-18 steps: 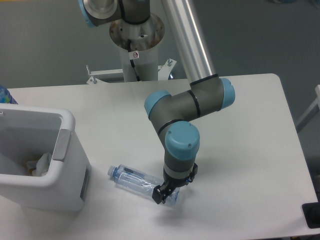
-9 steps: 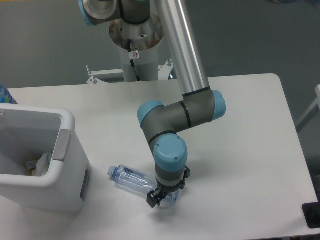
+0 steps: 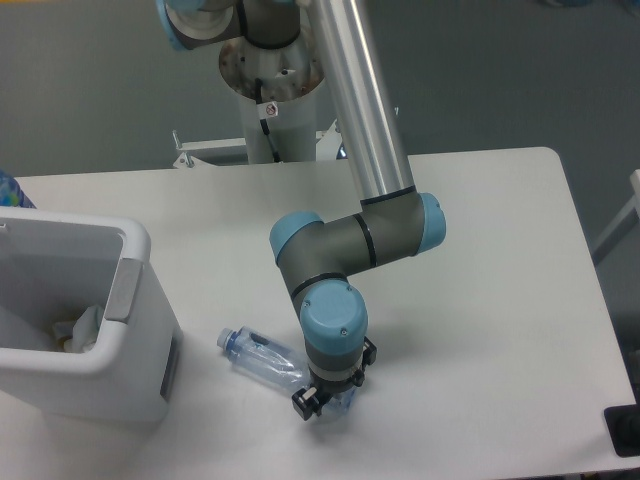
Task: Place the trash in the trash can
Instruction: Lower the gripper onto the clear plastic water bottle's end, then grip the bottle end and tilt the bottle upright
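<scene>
While the crumpled white wrapper point(image 3: 83, 327) already lies in the large white plastic trash can point(image 3: 130, 385), we judge step 2 in hand: the tool point(image 3: 322, 402) straddles the crushed clear plastic bottle point(image 3: 262, 358) on the white tabletop point(image 3: 480, 300); whether clenched, we cannot tell. Next: secure grip, lift, carry over the rim.

White counter point(image 3: 500, 260) with rounded corners, grey floor point(image 3: 100, 90) beyond at twelve o'clock, black object point(image 3: 623, 430) at four o'clock edge

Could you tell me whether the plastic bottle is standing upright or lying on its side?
Lying on its side: the bottle rests lengthwise on the table, cap toward the trash can.
</scene>
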You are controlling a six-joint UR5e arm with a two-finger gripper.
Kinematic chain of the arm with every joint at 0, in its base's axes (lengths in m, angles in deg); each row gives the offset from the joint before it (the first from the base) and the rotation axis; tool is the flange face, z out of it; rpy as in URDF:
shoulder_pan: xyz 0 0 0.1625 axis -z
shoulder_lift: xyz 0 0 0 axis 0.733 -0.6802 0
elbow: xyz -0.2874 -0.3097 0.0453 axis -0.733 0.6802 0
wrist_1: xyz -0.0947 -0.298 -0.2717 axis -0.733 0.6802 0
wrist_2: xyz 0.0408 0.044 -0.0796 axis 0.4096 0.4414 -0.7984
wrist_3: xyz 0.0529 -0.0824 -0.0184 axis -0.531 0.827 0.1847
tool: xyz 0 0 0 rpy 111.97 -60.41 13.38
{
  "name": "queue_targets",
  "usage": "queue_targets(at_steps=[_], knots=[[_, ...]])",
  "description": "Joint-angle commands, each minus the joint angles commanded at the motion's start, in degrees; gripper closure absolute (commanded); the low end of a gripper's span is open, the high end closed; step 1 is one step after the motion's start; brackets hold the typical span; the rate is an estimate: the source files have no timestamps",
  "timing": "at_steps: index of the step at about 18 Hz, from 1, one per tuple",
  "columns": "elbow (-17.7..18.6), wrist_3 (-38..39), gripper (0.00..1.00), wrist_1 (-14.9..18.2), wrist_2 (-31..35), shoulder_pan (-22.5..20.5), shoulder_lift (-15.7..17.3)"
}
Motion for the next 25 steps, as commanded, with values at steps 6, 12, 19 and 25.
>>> queue_targets(at_steps=[6,12,19,25], knots=[[-1.49,-2.45,0.6,0.09,-0.09,0.0,0.61],[-4.91,-7.37,0.65,0.18,-3.67,-0.35,3.33],[-9.66,-12.83,0.67,0.18,-11.76,-2.72,6.32],[-12.83,-16.61,0.67,0.09,-18.44,-4.3,8.87]])
